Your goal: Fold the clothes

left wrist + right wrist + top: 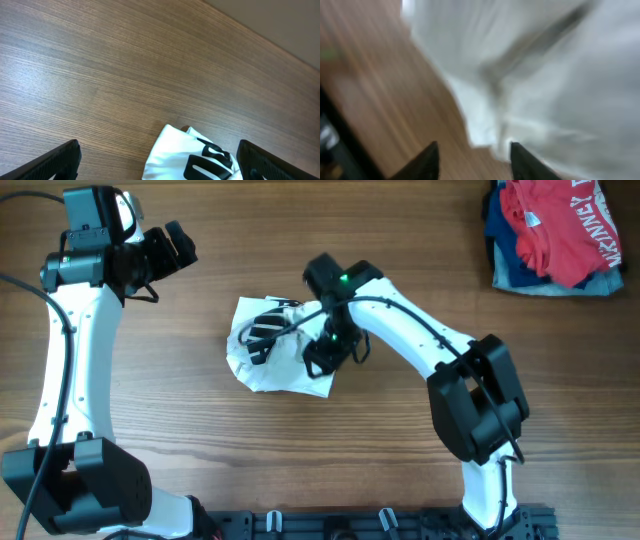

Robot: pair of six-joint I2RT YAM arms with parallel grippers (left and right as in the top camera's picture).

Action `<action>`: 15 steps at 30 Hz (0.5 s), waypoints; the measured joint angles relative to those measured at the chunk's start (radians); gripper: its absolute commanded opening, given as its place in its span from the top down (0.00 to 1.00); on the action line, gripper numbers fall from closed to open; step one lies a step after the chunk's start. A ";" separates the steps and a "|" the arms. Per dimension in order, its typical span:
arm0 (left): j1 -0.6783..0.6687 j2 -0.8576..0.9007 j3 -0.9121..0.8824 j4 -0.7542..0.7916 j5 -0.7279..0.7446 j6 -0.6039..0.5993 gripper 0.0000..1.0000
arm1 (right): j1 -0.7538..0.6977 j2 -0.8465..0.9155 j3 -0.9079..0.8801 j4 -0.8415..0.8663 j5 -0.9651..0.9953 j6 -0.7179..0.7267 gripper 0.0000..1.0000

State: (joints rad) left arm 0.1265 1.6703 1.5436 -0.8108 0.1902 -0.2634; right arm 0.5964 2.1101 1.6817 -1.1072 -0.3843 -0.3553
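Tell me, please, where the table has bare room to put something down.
Bare wood lies between the white T-shirt and the pile of red and blue garments in the far corner, and along the near edge between the two arm bases. It is crowded at the centre, where the right gripper hangs over the shirt.

— What stays unclear?
— Right wrist view: the crumpled white thin-fabric T-shirt is motion-blurred. Overhead, the right arm covers its right edge.
— And its black lettering?
— Unreadable; cut off by the left wrist frame's bottom edge.

White lettering on red garment, partly legible: "MCKINNEY"; T-shirt lettering unreadable.
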 measured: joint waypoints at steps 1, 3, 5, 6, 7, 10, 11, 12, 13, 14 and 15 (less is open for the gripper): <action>0.000 0.000 0.000 0.000 0.000 0.000 0.00 | -0.006 0.000 0.016 0.026 0.000 0.014 0.47; 0.000 0.000 0.000 0.000 -0.001 0.000 0.00 | -0.020 -0.001 0.052 0.092 0.003 0.031 0.47; 0.000 0.000 0.000 0.000 -0.008 0.000 0.00 | -0.031 -0.005 0.074 0.156 0.023 0.037 0.47; 0.000 0.000 0.000 0.000 -0.015 0.000 0.01 | -0.033 -0.006 0.079 0.174 0.037 0.037 0.48; 0.000 0.000 0.000 0.000 -0.019 0.000 0.00 | -0.032 -0.006 0.081 0.182 0.053 0.035 0.48; 0.000 0.000 0.000 0.000 -0.027 0.003 0.00 | -0.029 -0.006 0.081 0.194 0.092 0.032 0.50; 0.000 0.000 0.000 0.000 -0.030 0.003 0.00 | -0.028 -0.005 0.081 0.196 0.103 0.032 0.50; 0.000 0.000 0.000 0.000 -0.030 0.004 0.00 | -0.028 -0.005 0.081 0.196 0.109 0.032 0.51; 0.000 0.000 0.000 0.000 -0.032 0.004 0.00 | -0.028 -0.002 0.081 0.196 0.117 0.031 0.52; 0.000 0.000 0.000 0.000 -0.034 0.004 0.00 | -0.028 0.001 0.081 0.196 0.122 0.029 0.52; 0.000 0.000 0.000 0.000 -0.034 0.005 0.00 | -0.028 0.007 0.081 0.196 0.128 0.029 0.52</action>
State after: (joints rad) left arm 0.1265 1.6703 1.5436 -0.8108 0.1558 -0.2581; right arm 0.5686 2.1170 1.7626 -0.9108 -0.2562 -0.3264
